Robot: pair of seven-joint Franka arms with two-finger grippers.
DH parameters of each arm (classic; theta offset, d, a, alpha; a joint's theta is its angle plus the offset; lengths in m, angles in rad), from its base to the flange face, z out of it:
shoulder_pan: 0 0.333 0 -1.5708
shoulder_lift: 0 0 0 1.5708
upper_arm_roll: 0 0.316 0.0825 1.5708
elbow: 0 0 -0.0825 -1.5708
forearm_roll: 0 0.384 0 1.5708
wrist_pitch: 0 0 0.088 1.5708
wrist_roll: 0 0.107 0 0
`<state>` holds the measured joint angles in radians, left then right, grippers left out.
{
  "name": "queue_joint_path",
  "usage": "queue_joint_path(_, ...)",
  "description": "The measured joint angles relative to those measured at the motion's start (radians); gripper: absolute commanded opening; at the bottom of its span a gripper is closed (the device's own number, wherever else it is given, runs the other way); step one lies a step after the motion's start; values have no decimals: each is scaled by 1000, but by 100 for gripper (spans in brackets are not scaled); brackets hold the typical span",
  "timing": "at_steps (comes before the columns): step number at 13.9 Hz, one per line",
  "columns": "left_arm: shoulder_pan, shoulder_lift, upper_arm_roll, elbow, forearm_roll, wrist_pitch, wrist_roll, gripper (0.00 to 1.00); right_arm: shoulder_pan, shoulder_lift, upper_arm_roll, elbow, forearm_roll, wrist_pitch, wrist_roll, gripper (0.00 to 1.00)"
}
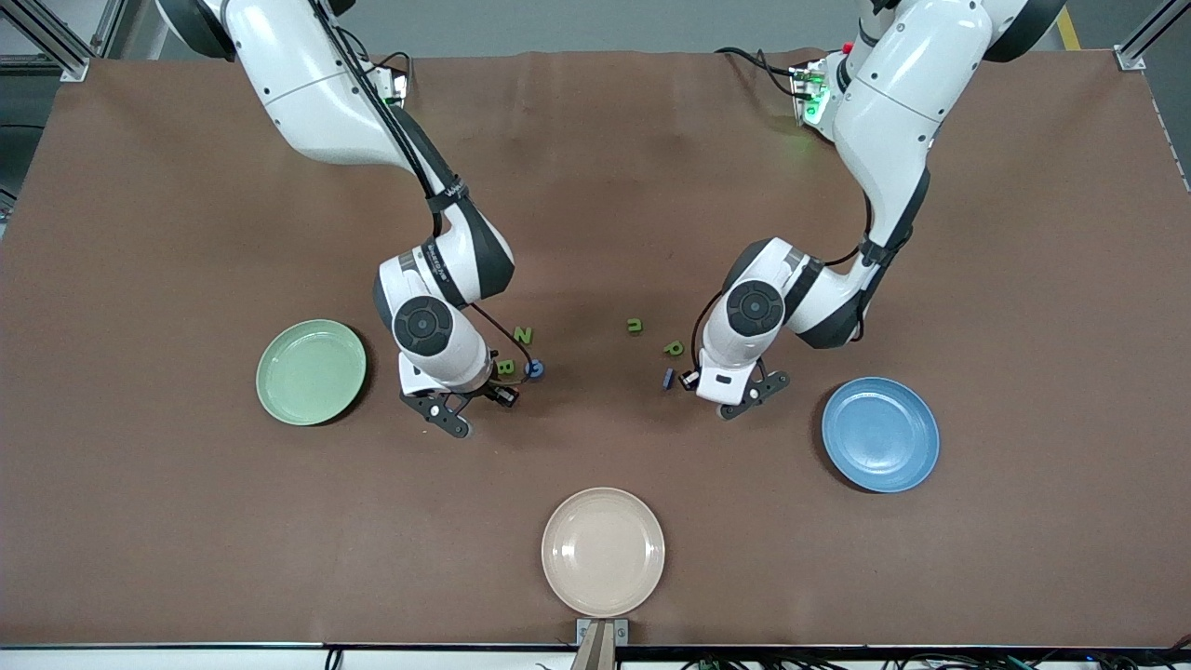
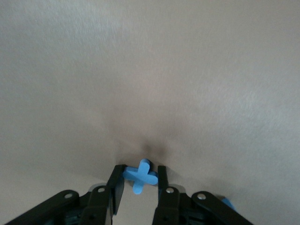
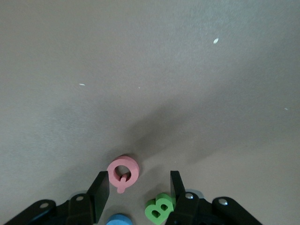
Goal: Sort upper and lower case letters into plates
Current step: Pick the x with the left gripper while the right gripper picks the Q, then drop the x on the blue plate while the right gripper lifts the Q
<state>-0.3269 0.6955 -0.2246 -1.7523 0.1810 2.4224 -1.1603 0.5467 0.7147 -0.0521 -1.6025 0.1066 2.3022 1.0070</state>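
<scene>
Reaching down over the brown table [image 1: 595, 186], the left gripper [image 2: 138, 185] has its fingers closed around a light blue letter x [image 2: 140, 176]. Beside it sits the blue plate [image 1: 880, 434], toward the left arm's end. The right gripper [image 3: 138, 187] hangs with its fingers spread apart, a pink letter Q [image 3: 123, 172] lying between them (not gripped), next to a green B [image 3: 159, 208]. The pale green plate [image 1: 311, 371] rests toward the right arm's end. Green letters N [image 1: 523, 335], n [image 1: 635, 326] and p [image 1: 674, 348] lie between the arms.
</scene>
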Motion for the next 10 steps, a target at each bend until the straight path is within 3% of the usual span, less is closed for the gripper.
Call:
queue_joint_path(5,118,-83,9,19,141,-47,41,0,7,49,0,30,0,34,6,61)
queue_joint_path(10,275,-100,10,9,151,-86,233,7,15,86,0,69,0,37,20,56)
